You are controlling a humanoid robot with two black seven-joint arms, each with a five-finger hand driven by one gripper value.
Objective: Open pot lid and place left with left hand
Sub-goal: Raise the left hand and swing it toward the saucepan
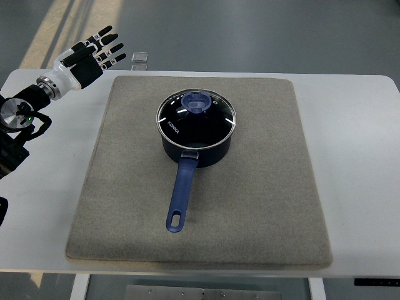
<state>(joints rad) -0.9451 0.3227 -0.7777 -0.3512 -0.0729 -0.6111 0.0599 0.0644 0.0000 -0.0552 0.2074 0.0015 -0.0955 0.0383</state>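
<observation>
1. The robot's left hand (94, 51), black-and-white, hovers over the white table's (350, 125) far-left corner, fingers spread, holding nothing.
2. On the grey felt mat (269, 200) sits the dark blue long-handled saucepan (187, 156).
3. Its round glass lid (196, 116) with a blue knob rests on top, well apart from the hand.

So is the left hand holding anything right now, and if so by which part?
Nothing is held. The left hand hovers with fingers spread, away from the pot, whose lid is on.

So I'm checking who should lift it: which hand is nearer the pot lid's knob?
Left. The left hand hovers open over the table's far left corner, up and left of the lid knob. The right hand is not in view.
</observation>
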